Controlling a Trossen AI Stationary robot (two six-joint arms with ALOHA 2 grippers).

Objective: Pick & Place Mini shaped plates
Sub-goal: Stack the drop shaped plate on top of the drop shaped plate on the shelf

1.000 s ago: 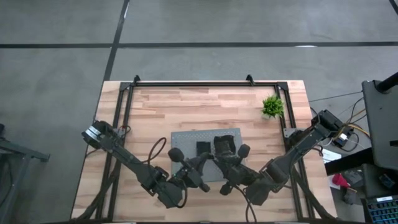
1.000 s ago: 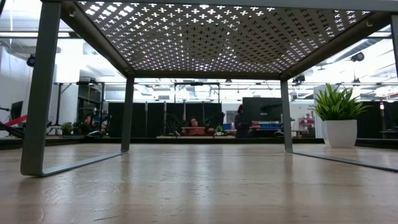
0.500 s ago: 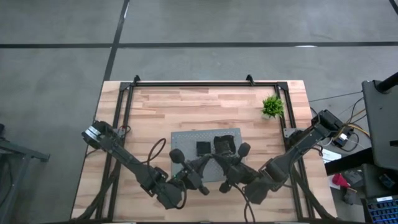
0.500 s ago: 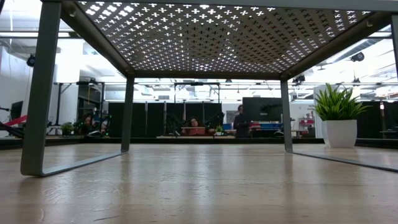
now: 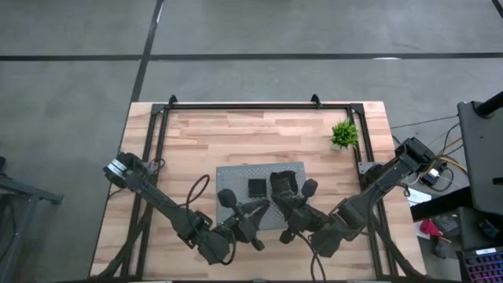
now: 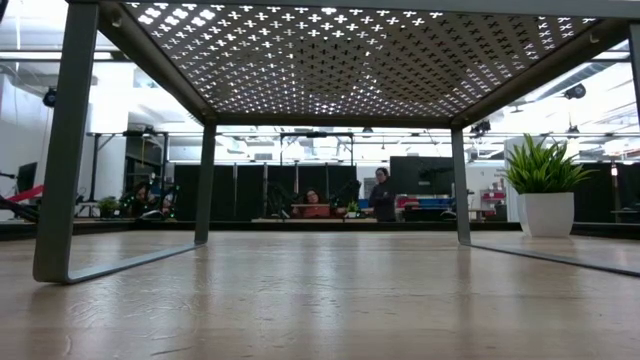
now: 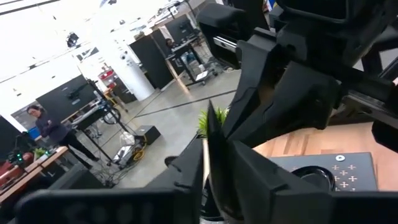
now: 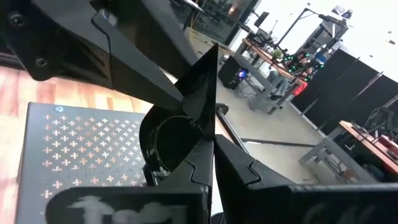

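A small black square plate (image 5: pixel 256 187) lies flat on the raised grey perforated board (image 5: pixel 236 174). My right gripper (image 5: pixel 283 194) is over the board's right half, shut on a black teardrop plate (image 8: pixel 175 138) with a round hollow. My left gripper (image 5: pixel 261 207) hovers at the board's near edge, close to the right gripper. It is opening around a thin dark plate (image 7: pixel 208 134) that I see edge-on. Another black plate (image 7: pixel 311 177) rests on the board beyond it. The low view shows neither gripper. My left gripper has the thin plate between its two parting fingers, and the plate's pointed end (image 7: pixel 209 112) sticks out past the fingertips. Which part the fingers are on is hidden by the fingers themselves. My right gripper pinches the teardrop plate by its broad end (image 8: pixel 186 171). The plate stands on edge with its pointed tip (image 8: pixel 214 56) sticking out past the fingers, over the board.
A small green potted plant (image 5: pixel 343 135) stands near the table's far right corner. The board stands on thin metal legs (image 6: pixel 62 150), with open space under it. A black frame (image 5: pixel 244 106) runs along the table's far and side edges. People sit in the room behind.
My left gripper has drifted slightly toward the table's near right, and is now opening. My right gripper and the square plate on the board have kept still.
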